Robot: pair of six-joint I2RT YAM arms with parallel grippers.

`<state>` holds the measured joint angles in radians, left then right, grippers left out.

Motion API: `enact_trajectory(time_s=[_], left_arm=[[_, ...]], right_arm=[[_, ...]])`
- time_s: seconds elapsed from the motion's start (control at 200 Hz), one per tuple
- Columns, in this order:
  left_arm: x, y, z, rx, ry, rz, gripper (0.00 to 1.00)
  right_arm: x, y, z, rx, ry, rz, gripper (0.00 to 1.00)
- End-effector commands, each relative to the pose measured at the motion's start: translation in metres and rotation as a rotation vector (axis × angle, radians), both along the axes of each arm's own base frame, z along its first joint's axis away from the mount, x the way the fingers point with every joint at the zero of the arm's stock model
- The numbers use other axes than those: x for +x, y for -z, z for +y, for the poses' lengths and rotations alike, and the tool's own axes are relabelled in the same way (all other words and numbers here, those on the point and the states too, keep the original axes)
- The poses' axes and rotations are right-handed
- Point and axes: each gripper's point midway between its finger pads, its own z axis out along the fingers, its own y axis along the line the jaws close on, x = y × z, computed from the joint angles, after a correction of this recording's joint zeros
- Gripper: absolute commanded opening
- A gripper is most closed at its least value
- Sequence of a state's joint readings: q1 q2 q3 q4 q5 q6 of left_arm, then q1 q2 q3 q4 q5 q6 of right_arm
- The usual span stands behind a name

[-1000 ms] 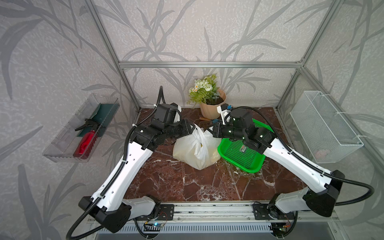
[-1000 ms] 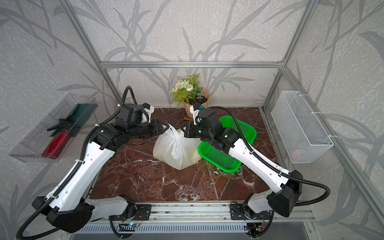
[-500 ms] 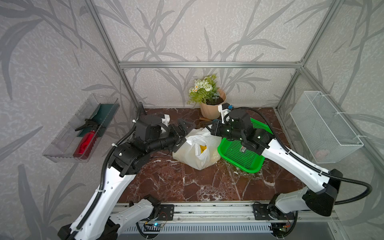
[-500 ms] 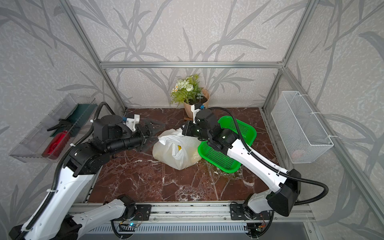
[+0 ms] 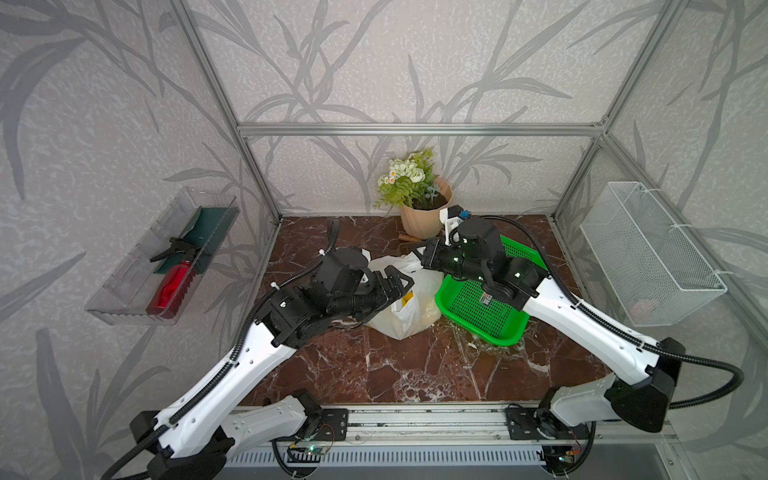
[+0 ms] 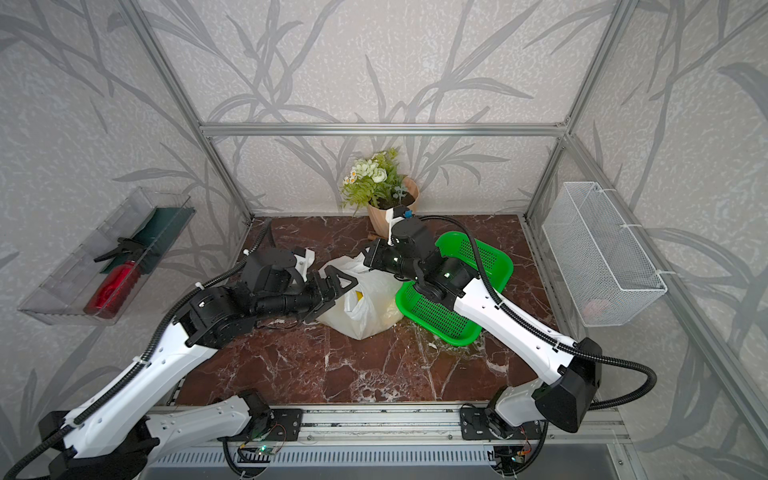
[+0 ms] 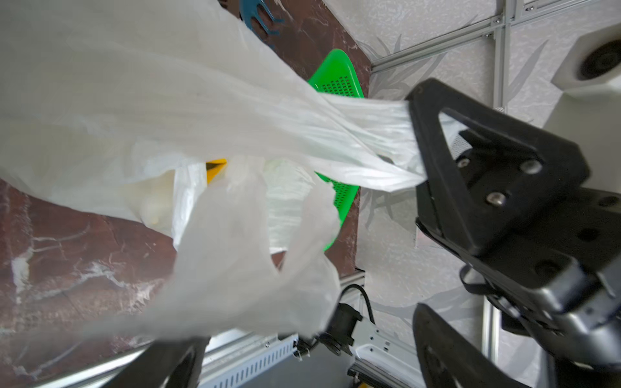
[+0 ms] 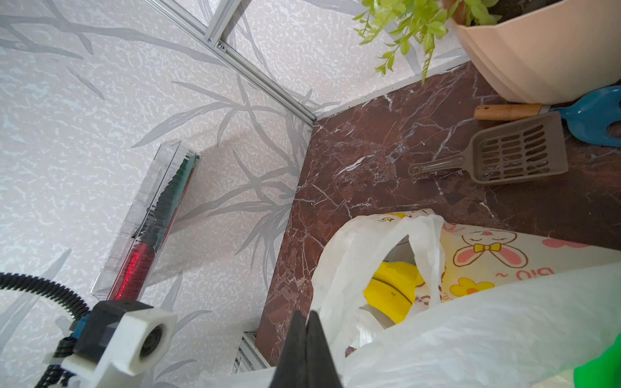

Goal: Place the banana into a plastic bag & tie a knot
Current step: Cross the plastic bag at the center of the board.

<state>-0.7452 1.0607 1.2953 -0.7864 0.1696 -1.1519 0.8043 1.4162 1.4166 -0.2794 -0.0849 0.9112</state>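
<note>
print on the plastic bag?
The plastic bag is white with a pink-eared cartoon rabbit, yellow bow and yellow flowers; clearest in the right wrist view.

Both the left arm (image 5: 232,374) and the right arm (image 5: 582,324) are built of glossy white shell links dotted with small round holes, joined by black motor housings at shoulder, elbow and wrist. A black corrugated cable conduit (image 8: 43,291) runs along each arm, strapped on with white ties. Small bright spots glint on the right wrist housings, and each wrist carries a white camera block (image 8: 134,339) with a round lens opening. The jaws are matte black open triangular frames, those on the right arm fixed with silver screws (image 7: 495,198).
</note>
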Motion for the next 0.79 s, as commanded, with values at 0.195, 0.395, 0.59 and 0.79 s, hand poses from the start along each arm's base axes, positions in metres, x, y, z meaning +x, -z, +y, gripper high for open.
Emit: enact_trajectory(time_s=[0.195, 0.395, 0.59, 0.79], left_arm=[[0.035, -0.006, 0.003, -0.019, -0.099, -0.202, 0.51], [0.04, -0.004, 0.005, -0.006, -0.115, -0.201, 0.44], [0.046, -0.006, -0.002, -0.04, -0.104, -0.197, 0.28], [0.042, 0.0, 0.0, -0.038, -0.101, -0.157, 0.23]], right_arm=[[-0.024, -0.011, -0.007, 0.084, 0.009, -0.003, 0.0], [-0.042, -0.003, -0.009, 0.094, -0.018, -0.036, 0.0], [-0.055, 0.006, -0.012, 0.094, -0.036, -0.063, 0.0], [-0.056, 0.002, -0.008, 0.093, -0.042, -0.12, 0.0]])
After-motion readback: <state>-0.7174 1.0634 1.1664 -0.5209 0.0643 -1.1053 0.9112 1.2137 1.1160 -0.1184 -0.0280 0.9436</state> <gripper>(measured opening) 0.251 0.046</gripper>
